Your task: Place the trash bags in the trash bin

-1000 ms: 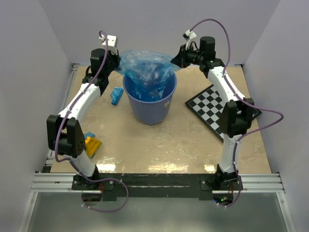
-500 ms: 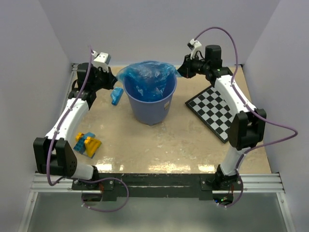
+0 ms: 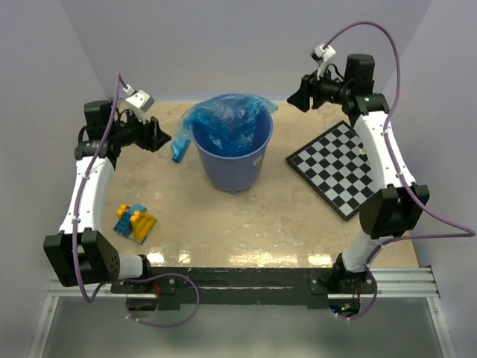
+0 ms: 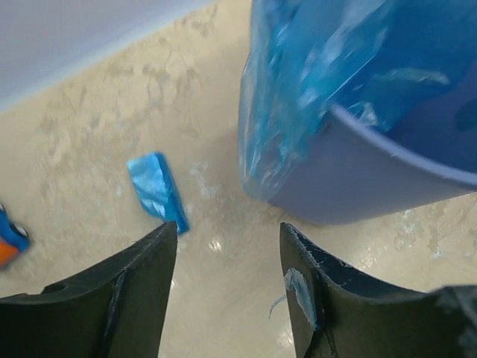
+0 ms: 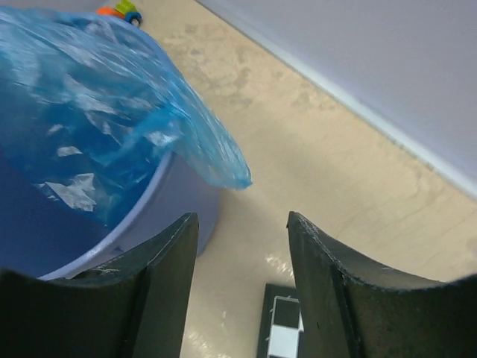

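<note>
The trash bin point(image 3: 231, 165), a round blue bucket, stands at the middle back of the table. A translucent blue trash bag point(image 3: 223, 119) sits in its mouth, and its film hangs over the rim on the left point(image 4: 291, 97) and on the right point(image 5: 201, 142). My left gripper point(image 3: 159, 138) hovers left of the bin, open point(image 4: 229, 227), with only a shred of blue film stuck to one fingertip point(image 4: 302, 291). Up at the right of the bin, my right gripper point(image 3: 297, 95) is open and empty point(image 5: 242, 216). Neither gripper touches the bag.
A small blue oblong piece point(image 3: 179, 148) lies on the table just left of the bin point(image 4: 156, 192). Yellow and blue toy blocks point(image 3: 134, 222) sit at front left. A chessboard point(image 3: 339, 168) lies to the right, its corner under my right gripper point(image 5: 287, 328). Walls close in behind.
Both grippers held the bag's edges stretched over the bin, then opened and drew back outward. The film has dropped onto the rim.
</note>
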You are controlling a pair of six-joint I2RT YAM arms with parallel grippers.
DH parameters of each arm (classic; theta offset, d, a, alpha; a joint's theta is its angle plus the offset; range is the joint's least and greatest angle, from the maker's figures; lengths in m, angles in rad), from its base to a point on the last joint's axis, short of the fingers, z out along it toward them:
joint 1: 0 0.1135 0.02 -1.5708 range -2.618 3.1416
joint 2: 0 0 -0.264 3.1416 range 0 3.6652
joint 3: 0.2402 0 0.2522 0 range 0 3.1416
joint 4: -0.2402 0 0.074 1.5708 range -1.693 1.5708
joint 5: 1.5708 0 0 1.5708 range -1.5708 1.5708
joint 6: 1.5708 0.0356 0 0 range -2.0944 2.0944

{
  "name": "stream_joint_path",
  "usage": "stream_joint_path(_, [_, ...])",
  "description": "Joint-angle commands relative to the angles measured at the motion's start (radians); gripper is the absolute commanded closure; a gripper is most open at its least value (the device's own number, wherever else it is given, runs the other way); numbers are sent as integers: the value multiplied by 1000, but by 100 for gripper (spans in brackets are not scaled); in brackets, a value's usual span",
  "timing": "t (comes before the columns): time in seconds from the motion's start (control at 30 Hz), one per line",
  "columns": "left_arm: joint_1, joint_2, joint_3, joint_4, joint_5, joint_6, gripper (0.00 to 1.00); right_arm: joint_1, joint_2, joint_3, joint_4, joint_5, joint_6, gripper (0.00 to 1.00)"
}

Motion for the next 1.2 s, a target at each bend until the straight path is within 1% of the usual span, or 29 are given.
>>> stream_joint_path(0.0, [14,16,171,-57,304,224,36,17,-7,65,52,-171,-119,41])
stream_joint_path(0.03, [13,31,189,-33,344,207,35,27,5,64,91,-177,-113,40])
stream_joint_path(0.1, [4,49,191,86,387,105,34,50,62,106,106,-192,-128,39])
stream_joint_path(0.17, [-19,77,191,194,381,35,34,77,135,194,71,-221,-148,38])
stream_joint_path(0.2, [-33,92,196,220,369,15,34,90,174,243,52,-229,-154,37])
stream_joint_path(0.27, [-68,129,222,239,335,20,34,113,228,318,38,-246,-159,37])
stream_joint_path(0.37, [-107,178,251,271,304,17,35,158,265,338,64,-215,-151,36])
stream_joint_path(0.4, [-107,193,260,276,295,12,37,170,272,337,69,-201,-154,36])
stream_joint_path(0.43, [-142,209,274,283,290,6,39,178,278,334,75,-191,-154,37])
stream_joint_path(0.5, [-162,232,289,295,261,-6,46,186,289,331,78,-180,-153,39])
stream_joint_path(0.57, [-168,240,297,306,249,-17,55,187,289,323,93,-171,-151,47])
stream_joint_path(0.6, [-170,240,295,312,244,-20,59,187,285,314,103,-165,-153,54])
stream_joint_path(0.63, [-173,240,294,312,241,-20,65,187,280,303,112,-164,-154,62])
stream_joint_path(0.67, [-173,238,292,308,241,-17,71,187,276,295,118,-164,-161,74])
stream_joint_path(0.7, [-171,235,289,300,243,-11,78,187,269,286,126,-163,-162,83])
stream_joint_path(0.73, [-171,230,289,291,249,-6,83,187,263,280,135,-151,-159,89])
stream_joint_path(0.77, [-171,224,288,277,255,4,89,187,253,274,139,-142,-154,92])
stream_joint_path(0.8, [-171,215,286,265,264,13,98,187,242,263,141,-140,-153,94])
stream_joint_path(0.83, [-171,195,286,250,270,27,100,187,224,251,147,-135,-156,96])
stream_joint_path(0.87, [-173,180,280,242,272,38,100,187,201,230,153,-131,-165,96])
stream_joint_path(0.93, [-177,137,254,240,264,69,100,187,141,165,193,-109,-185,96])
stream_joint_path(0.97, [-184,114,239,242,258,95,100,187,104,119,219,-111,-202,94])
stream_joint_path(1.0, [-191,96,222,240,246,116,100,189,73,76,248,-109,-202,85])
stream_joint_path(1.03, [-199,85,208,239,241,139,100,192,43,32,274,-106,-205,70])
stream_joint_path(1.07, [-207,76,196,237,237,150,100,196,23,1,291,-103,-210,62])
stream_joint_path(1.1, [-214,75,193,230,235,158,100,205,4,-26,297,-100,-217,61])
stream_joint_path(1.13, [-219,75,191,220,234,164,100,213,-4,-37,299,-97,-225,64])
stream_joint_path(1.17, [-223,74,193,214,232,167,100,219,-2,-40,296,-97,-228,70])
